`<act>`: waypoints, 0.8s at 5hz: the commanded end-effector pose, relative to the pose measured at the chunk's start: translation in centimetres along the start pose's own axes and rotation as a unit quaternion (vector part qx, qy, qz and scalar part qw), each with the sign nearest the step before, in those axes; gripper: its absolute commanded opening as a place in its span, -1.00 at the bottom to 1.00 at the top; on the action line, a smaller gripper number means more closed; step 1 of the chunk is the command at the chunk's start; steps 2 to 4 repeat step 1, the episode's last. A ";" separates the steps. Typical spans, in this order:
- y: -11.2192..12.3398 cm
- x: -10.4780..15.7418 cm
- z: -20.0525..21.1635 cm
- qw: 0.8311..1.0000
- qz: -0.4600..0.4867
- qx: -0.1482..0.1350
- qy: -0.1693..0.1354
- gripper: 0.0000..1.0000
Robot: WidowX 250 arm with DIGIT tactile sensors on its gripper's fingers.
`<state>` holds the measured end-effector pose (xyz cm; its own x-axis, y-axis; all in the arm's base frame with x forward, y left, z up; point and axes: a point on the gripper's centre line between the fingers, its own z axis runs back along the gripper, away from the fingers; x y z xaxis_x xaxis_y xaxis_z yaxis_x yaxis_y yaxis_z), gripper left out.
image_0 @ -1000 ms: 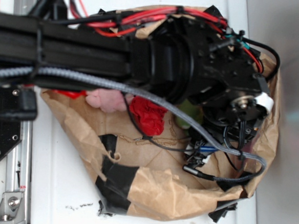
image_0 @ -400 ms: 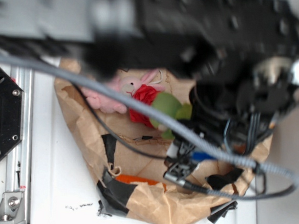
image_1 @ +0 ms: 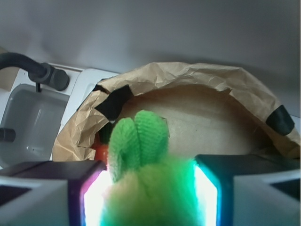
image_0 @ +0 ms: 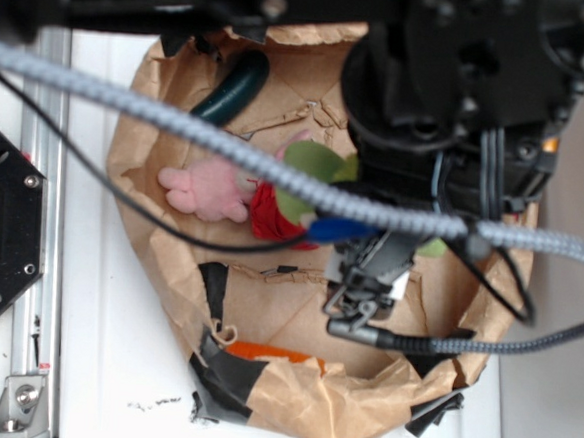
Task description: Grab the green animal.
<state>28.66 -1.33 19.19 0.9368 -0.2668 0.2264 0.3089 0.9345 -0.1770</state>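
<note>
The green animal (image_1: 146,188) is a fuzzy lime-green plush, and it fills the gap between my two lit fingers (image_1: 89,197) in the wrist view. My gripper (image_1: 149,200) is shut on it, with its knitted green ears sticking out ahead of the jaws. In the exterior view its olive-green head (image_0: 311,167) shows beside the pink bunny, under the grey cable. The black wrist hides the rest of its body and most of my gripper (image_0: 355,246).
A crumpled brown paper bag (image_0: 289,404), patched with black tape, holds everything. Inside lie a pink plush bunny (image_0: 209,188), a red piece (image_0: 270,217), a dark green cucumber-shaped object (image_0: 231,86) and an orange thing (image_0: 263,352). A grey sink (image_1: 28,117) stands at left.
The arm has risen toward the camera and shifted. The green animal has come up out from under the wrist with the gripper, and the cucumber-shaped object is now uncovered.
</note>
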 end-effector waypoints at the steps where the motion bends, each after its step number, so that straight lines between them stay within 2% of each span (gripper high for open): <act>1: 0.5 1.0 2.3 0.999 0.018 0.038 -0.034 -1.00; 4: 0.5 1.0 2.3 0.999 0.018 0.038 -0.034 -1.00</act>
